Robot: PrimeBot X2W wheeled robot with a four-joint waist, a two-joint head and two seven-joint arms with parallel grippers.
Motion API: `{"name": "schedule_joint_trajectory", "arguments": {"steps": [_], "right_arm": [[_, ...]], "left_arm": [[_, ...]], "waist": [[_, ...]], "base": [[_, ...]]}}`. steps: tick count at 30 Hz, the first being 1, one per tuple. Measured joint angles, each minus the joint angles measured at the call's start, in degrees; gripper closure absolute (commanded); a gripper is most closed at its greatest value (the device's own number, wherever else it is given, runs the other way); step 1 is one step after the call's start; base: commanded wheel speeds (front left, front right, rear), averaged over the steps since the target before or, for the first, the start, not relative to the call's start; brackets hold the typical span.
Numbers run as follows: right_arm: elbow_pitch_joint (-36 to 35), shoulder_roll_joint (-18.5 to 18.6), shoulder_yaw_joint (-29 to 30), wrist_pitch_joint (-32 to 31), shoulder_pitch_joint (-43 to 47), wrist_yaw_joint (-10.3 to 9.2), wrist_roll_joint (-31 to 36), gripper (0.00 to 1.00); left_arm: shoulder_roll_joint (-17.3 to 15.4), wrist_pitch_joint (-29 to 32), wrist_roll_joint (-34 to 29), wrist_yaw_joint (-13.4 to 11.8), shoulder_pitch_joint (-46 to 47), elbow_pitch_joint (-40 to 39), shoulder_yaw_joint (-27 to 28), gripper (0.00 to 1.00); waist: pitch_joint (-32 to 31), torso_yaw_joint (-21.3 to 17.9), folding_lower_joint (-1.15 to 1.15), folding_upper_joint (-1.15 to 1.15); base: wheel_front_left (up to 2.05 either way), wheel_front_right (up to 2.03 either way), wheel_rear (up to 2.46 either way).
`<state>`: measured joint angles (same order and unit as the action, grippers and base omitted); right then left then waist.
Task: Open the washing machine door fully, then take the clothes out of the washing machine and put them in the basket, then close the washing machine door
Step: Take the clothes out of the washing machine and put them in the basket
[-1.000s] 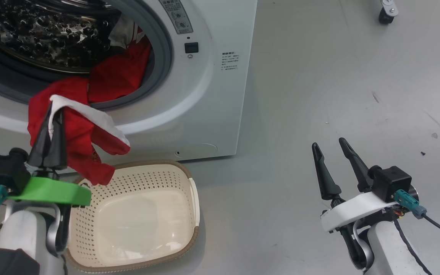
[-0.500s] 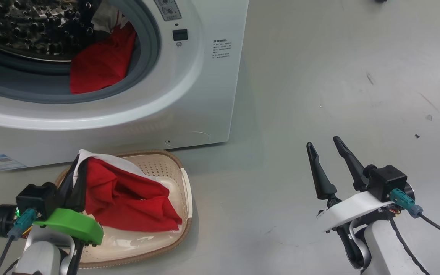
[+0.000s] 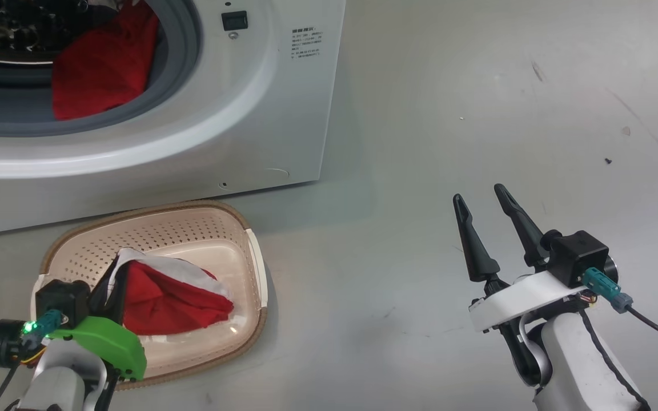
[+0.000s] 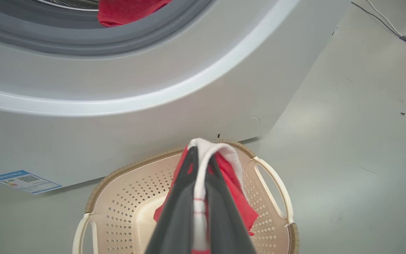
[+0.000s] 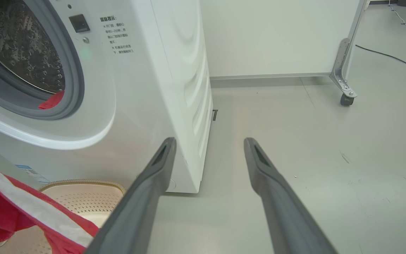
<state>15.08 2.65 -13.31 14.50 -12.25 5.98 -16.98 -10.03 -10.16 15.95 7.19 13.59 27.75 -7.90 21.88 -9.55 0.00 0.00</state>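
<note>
Bright even light; soft shadow on floor [image 3: 477, 114] beside washing machine [image 3: 283, 114]; wrist views bowed at edges.

Red striped clothes [image 3: 169, 299] hang from the left gripper over the basket [image 3: 152, 234], more seemingly inside the washing machine [image 3: 283, 114].

Red garment [image 3: 175, 302] showing a broad white stripe, cream basket [image 3: 152, 228] showing dotted perforations and a brown woven-look rim, more red cloth [image 3: 100, 68] lying in the white, grey-ringed washing machine [image 3: 283, 103], pale grey floor [image 3: 477, 114] stretching right.
</note>
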Motion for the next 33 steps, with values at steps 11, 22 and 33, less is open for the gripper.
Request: {"name": "schedule_joint_trajectory", "arguments": {"steps": [11,22,33], "right_arm": [[-1.72,-0.01,-0.02,0.0,-2.12,0.0,-0.32,0.0],[-2.86,-0.02,1.23,0.0,-4.23,-0.18,-0.57,0.0],[-2.8,-0.03,1.82,0.0,-4.71,-0.57,-0.54,0.0]], "left_arm": [[-0.88,2.04,-0.35,0.0,6.2,5.26,0.31,1.0],[-0.67,2.27,-0.23,0.0,11.26,10.83,0.56,1.0],[-0.98,2.64,-0.23,-0.73,11.28,18.78,1.91,1.0]], "waist": [[5.65,-2.47,0.0,0.0],[10.74,-3.9,0.0,0.0],[11.9,-3.42,0.0,0.0]], "base": [[0.0,0.0,0.0],[0.0,0.0,0.0],[0.0,0.0,0.0]]}}
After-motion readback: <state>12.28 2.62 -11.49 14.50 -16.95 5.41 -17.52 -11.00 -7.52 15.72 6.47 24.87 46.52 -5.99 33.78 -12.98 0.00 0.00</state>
